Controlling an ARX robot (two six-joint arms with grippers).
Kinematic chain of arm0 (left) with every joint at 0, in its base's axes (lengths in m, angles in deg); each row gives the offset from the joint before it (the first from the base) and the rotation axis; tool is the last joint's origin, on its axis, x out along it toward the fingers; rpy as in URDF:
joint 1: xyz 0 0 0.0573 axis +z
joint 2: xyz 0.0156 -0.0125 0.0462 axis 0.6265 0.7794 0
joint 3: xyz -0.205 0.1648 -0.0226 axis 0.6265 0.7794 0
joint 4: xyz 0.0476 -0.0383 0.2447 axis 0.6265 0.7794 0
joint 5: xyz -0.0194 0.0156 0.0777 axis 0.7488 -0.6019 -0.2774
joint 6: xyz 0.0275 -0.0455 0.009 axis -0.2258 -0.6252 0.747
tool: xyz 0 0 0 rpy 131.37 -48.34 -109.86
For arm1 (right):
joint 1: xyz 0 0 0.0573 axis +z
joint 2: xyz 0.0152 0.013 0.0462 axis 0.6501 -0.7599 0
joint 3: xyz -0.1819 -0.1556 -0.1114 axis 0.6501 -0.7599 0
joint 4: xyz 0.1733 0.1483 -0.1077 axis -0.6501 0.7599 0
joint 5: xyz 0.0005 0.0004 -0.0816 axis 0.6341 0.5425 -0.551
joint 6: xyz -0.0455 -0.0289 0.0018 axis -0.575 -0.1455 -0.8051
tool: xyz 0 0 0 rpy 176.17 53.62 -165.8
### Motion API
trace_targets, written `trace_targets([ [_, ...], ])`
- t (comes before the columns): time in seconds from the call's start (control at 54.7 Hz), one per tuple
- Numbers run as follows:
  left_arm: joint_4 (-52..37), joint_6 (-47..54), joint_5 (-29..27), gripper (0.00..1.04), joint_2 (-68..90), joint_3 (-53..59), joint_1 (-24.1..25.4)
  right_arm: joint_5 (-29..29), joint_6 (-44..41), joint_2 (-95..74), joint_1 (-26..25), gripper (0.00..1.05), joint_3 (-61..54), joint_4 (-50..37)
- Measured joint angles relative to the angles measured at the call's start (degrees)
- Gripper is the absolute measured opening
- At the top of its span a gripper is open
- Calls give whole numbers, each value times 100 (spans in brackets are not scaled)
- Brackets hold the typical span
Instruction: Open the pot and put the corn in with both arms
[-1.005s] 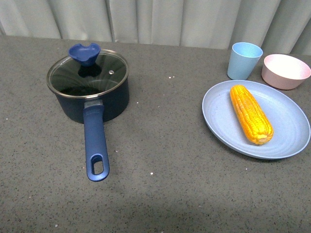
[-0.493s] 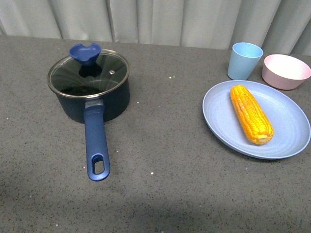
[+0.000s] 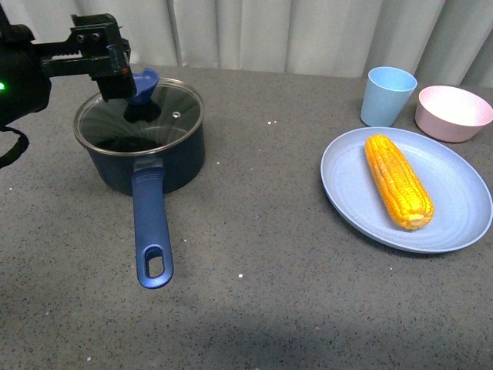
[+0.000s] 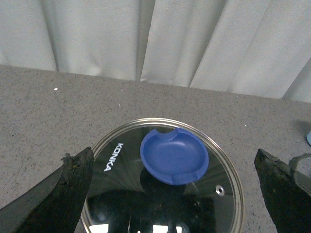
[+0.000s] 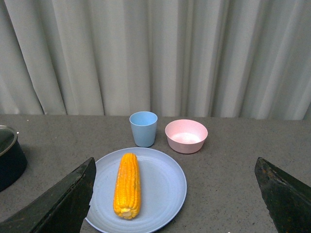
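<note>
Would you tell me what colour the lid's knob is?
The knob is blue, clearest in the left wrist view.

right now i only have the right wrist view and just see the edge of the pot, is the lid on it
Observer: Yes, the glass lid sits closed on the pot.
Operator: where's the left hand
Observer: The left hand is at the lid. Its jaws are wide open, the blue knob shows between them, and it grips nothing.
Operator: which way does the pot handle go
Observer: The handle points toward the robot, away from the curtain.
</note>
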State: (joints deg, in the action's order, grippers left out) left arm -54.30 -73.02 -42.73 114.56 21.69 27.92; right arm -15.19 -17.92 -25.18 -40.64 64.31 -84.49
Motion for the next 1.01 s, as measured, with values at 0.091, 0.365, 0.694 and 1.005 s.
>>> trace_targets([
  [0.091, 55, 52, 7, 98, 339, -352, -72, 2, -2, 0, 0, 96, 0, 0],
  [0.365, 413, 223, 81, 98, 1008, -1064, -149, 0, 0, 0, 0, 96, 0, 0],
  [0.694, 619, 306, -24, 98, 1375, -1528, -149, 0, 0, 0, 0, 96, 0, 0],
  [1.005, 802, 376, -98, 98, 1519, -1700, -157, 0, 0, 0, 0, 96, 0, 0],
])
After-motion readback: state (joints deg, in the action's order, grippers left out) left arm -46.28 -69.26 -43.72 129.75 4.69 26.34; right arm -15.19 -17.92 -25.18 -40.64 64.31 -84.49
